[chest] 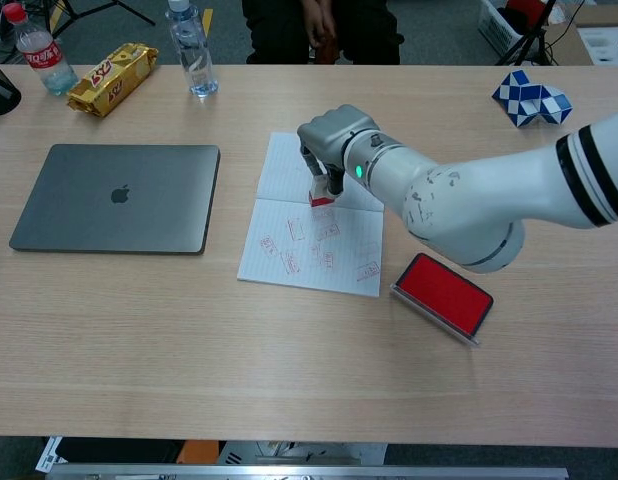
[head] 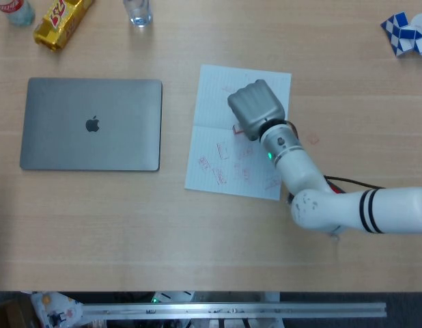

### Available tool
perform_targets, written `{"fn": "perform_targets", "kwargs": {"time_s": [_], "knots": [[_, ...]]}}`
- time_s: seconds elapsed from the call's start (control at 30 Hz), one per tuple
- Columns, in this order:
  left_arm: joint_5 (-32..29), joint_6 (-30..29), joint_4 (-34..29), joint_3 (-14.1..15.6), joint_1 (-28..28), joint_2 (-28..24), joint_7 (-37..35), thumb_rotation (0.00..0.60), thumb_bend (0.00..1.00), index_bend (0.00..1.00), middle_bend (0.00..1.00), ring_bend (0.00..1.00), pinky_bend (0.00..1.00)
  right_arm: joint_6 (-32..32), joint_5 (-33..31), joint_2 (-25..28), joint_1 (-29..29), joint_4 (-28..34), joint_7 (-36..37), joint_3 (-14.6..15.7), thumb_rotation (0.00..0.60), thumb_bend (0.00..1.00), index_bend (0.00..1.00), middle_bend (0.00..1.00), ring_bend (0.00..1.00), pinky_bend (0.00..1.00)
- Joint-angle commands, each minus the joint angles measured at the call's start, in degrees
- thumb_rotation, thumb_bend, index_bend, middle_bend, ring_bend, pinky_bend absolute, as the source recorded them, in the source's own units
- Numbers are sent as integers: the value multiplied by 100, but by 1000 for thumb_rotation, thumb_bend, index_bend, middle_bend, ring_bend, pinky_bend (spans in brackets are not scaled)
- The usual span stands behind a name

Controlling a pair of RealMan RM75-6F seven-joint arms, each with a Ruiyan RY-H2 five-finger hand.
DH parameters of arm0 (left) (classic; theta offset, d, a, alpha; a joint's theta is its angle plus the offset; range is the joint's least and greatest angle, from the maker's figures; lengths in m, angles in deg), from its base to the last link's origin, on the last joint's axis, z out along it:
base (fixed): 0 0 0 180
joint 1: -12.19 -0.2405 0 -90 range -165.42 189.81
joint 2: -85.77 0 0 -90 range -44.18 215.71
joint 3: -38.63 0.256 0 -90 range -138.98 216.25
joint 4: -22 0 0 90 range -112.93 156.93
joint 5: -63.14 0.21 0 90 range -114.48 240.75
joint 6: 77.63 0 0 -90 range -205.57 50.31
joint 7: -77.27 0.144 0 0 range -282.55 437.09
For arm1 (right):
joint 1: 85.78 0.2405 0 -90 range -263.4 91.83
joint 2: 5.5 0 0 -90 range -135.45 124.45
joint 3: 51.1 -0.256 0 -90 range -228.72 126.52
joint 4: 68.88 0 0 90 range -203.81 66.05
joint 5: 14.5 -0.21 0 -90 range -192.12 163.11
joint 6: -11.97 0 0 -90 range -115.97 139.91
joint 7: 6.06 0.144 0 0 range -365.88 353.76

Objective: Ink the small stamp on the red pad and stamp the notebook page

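Light wooden table [chest: 139, 330] before grey floor [chest: 439, 40].

A light wooden bench [chest: 139, 330] carries several things. A closed grey laptop [chest: 116, 197] lies flat at the left. Near the middle lies an open notebook [chest: 289, 245], its white page dotted with red stamp marks. Just beside its near right corner sits a red ink pad [chest: 444, 295]. Along the far edge stand a red-labelled bottle [chest: 38, 55] and a clear bottle [chest: 192, 52], with a yellow snack packet [chest: 113, 78] between them. A blue and white puzzle [chest: 529, 98] rests far right.
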Motion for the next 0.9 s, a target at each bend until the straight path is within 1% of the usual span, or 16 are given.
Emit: {"fn": "perform_targets", "kwargs": {"time_s": [0.03, 0.13, 0.27, 0.6, 0.9], "knots": [[11, 6, -6, 8, 3, 5, 14, 600, 209, 0, 0, 14, 18, -83, -56, 248, -26, 185, 72, -91, 600, 494, 914, 748, 635, 368], [11, 20, -18, 11, 12, 4, 36, 600, 209, 0, 0, 14, 18, -77, -143, 319, -3, 154, 60, -94, 600, 494, 915, 750, 635, 368], [-17, 40, -30, 9, 20, 3, 63, 600, 209, 0, 0, 14, 17, -7, -262, 266, 47, -14, 24, -56, 600, 494, 918, 751, 635, 368], [-149, 124, -56, 0, 48, -4, 138, 600, 209, 0, 0, 14, 18, 192, -485, -154, 177, -652, -119, 73, 600, 494, 919, 754, 639, 368], [-194, 154, -60, -3, 64, -2, 164, 600, 209, 0, 0, 14, 17, 313, -589, -425, 209, -1039, -190, 98, 600, 495, 921, 756, 641, 368]]}}
